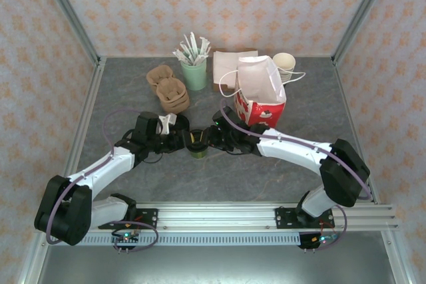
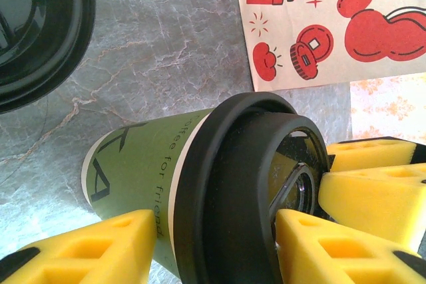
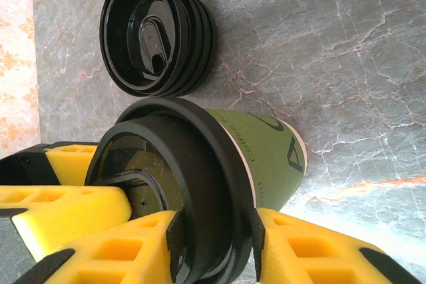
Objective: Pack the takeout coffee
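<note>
The takeout coffee [image 1: 197, 143] stands upright on the grey table between my two grippers, an olive-green cup [image 2: 133, 164] with its black lid on [image 3: 180, 157]. My right gripper [image 1: 212, 139] comes from the right and is shut on the cup at the lid [image 3: 216, 231], one black pad on the lid top and one under the rim. My left gripper [image 1: 184, 140] comes from the left and straddles the lid [image 2: 214, 231]. One finger is beside the green wall, the other over the lid top, and a gap shows at the rim.
The red-and-white paper bag [image 1: 261, 91] stands open just behind the cup, to the right [image 2: 333, 24]. A stack of loose black lids [image 3: 156, 31] lies close on the left. At the back are brown cup carriers [image 1: 170, 88], a green cup of stirrers [image 1: 194, 71], napkins [image 1: 229, 64] and cream cups [image 1: 285, 64].
</note>
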